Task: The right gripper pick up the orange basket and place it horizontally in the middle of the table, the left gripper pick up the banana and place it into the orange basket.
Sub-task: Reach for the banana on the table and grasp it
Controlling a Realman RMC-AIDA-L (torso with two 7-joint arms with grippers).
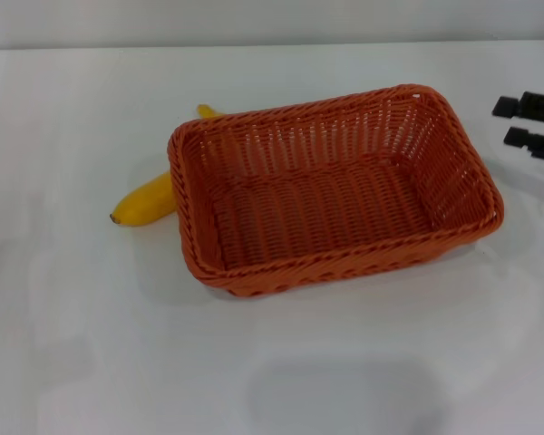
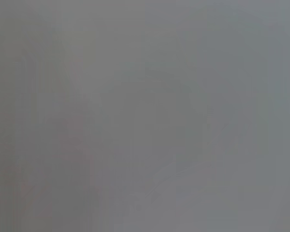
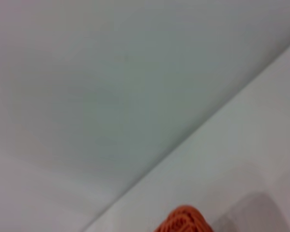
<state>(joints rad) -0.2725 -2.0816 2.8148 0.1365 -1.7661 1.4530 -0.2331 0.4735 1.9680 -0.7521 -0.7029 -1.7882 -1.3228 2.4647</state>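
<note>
The rectangular orange woven basket point(image 1: 335, 190) sits empty near the middle of the plain white table point(image 1: 91, 344), its long side running roughly across the head view. The curved yellow banana point(image 1: 150, 198) lies at its nine o'clock, partly hidden behind the rim. The black right gripper point(image 1: 529, 126) hovers at the basket's two o'clock, apart from it, its two fingers spread open. The left gripper is out of sight.

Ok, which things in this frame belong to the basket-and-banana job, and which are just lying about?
Belongs to the job:
- orange basket, empty, mid-table
- banana, outside the basket, partly hidden behind its left end
- right tool, apart from the basket, at the right edge of the head view
- table

Just lying about:
- nothing visible

The left tool is out of view.
</note>
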